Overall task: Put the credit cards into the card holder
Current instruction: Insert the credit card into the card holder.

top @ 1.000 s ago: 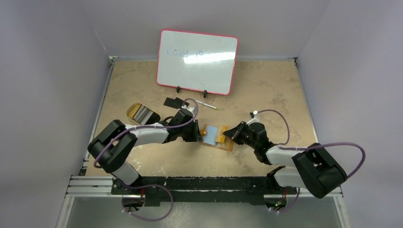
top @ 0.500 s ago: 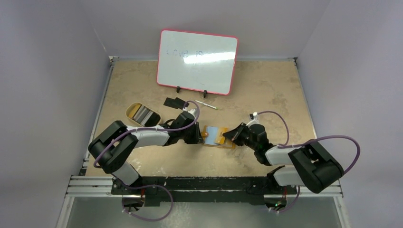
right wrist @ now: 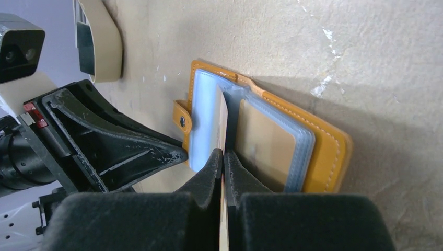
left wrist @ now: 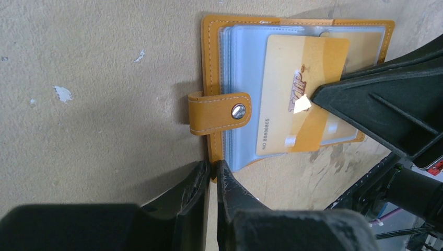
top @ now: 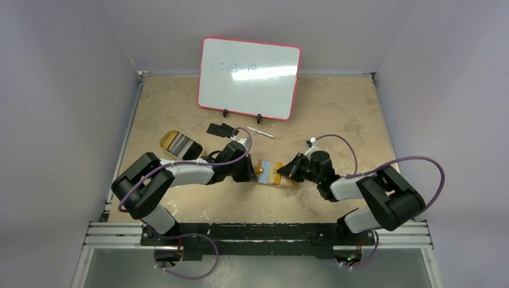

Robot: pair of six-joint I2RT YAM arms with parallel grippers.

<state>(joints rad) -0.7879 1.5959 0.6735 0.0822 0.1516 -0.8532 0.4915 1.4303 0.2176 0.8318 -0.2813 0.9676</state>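
The card holder lies open on the table, orange-tan with a snap tab and bluish sleeves. My left gripper is shut on the leather edge just below the tab. An orange-yellow credit card lies slanted over the sleeves. My right gripper is shut on that card's near edge. From above, both grippers flank the card holder, left gripper and right gripper. Two black credit cards lie farther back.
An oval tan tin dish sits behind the left arm. A slim pen lies behind the holder. A red-framed whiteboard stands at the back. Side walls bound the table.
My left gripper has narrowed onto the holder's edge. My right arm has swung left, carrying the card farther over the sleeves.
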